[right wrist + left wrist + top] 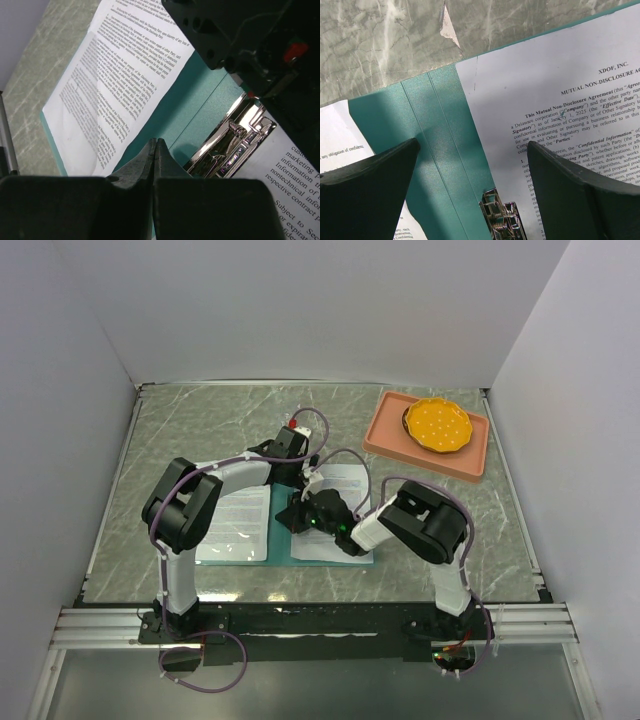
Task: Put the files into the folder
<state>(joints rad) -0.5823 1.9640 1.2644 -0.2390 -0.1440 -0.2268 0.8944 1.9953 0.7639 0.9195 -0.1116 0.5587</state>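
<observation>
The teal folder [281,540] lies open on the table. One printed sheet [236,523] lies on its left half and another [343,483] on its right half. In the left wrist view, my left gripper [472,150] is open and empty above the folder's spine [435,135], with the metal clip [502,220] between its fingers and the right sheet [560,100] beside it. In the right wrist view, my right gripper [156,142] is shut with nothing in it, tips low over the teal spine [200,110] next to the clip [240,145]. The left sheet [120,75] lies beyond.
A salmon-pink tray [385,435] holding a round orange dish [437,424] stands at the back right. White walls close in the left, back and right sides. The two grippers [303,472] [292,517] are close together over the folder's middle.
</observation>
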